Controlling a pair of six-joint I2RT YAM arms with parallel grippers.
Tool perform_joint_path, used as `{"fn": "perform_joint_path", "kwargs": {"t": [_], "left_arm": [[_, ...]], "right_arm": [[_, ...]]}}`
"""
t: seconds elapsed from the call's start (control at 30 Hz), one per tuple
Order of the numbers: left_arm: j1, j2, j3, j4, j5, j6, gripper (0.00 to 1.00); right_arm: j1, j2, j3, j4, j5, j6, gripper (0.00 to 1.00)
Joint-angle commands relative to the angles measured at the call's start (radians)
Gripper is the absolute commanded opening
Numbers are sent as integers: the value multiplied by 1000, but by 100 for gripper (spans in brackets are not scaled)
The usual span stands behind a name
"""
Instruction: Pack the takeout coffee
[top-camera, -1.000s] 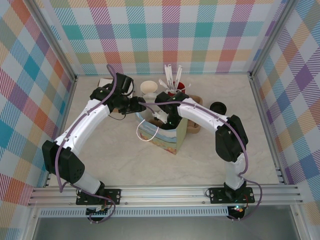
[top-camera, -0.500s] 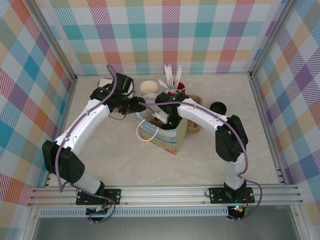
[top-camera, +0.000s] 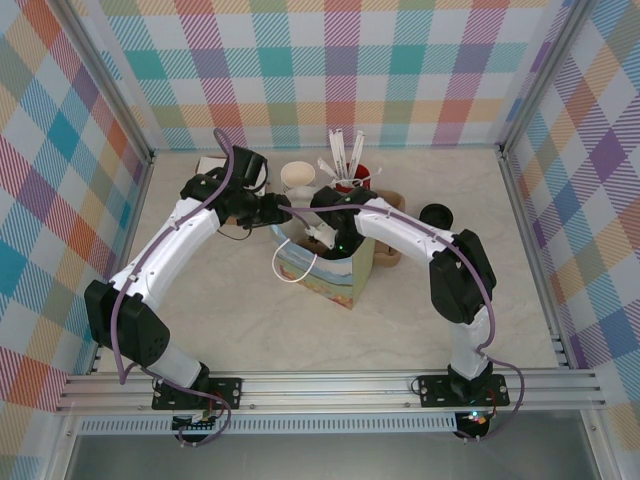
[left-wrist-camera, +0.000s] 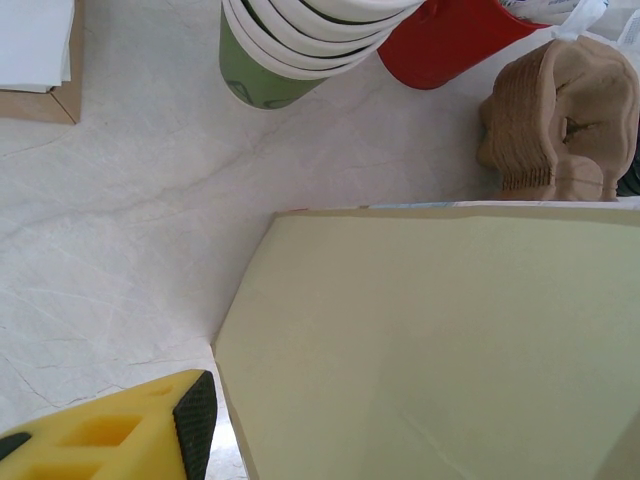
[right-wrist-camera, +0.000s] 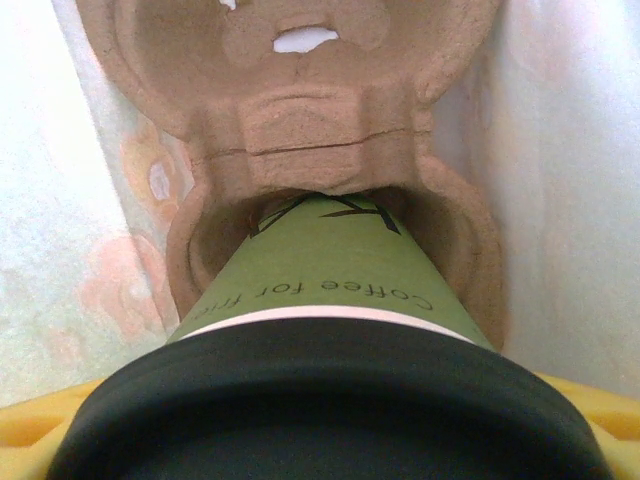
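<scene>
The takeout coffee (right-wrist-camera: 322, 278), a green paper cup with a black lid (right-wrist-camera: 320, 405), hangs inside the paper bag (top-camera: 322, 272). Its base is in a pocket of the brown pulp cup carrier (right-wrist-camera: 300, 110) at the bag's bottom. My right gripper (right-wrist-camera: 320, 445) is shut on the cup at the lid, with yellow fingers (right-wrist-camera: 35, 435) at both sides. In the top view the right gripper (top-camera: 326, 238) reaches down into the bag's mouth. My left gripper (left-wrist-camera: 320, 430) straddles the bag's cream wall (left-wrist-camera: 430, 340) at the rim, open. One black pad (left-wrist-camera: 196, 420) stands outside the wall and the other finger is hidden.
Behind the bag stand a stack of lidless green cups (left-wrist-camera: 285, 55), a red holder (left-wrist-camera: 450, 45) with white utensils (top-camera: 345, 155), and more pulp carriers (left-wrist-camera: 560, 120). Loose black lids (top-camera: 436, 213) lie at the right, a flat box (left-wrist-camera: 35, 60) at the back left.
</scene>
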Motion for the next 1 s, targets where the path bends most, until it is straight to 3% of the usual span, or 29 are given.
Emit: {"fn": "perform_joint_path", "kwargs": {"t": [0.0,0.97], "left_arm": [[17,10,-6,-26,-12,8,58],[17,3,-7,-23,-3,-1,59]], "right_arm": [[-9,42,-26,16,-21,3,79],[-34,53,-43,79,-64,48,83]]}}
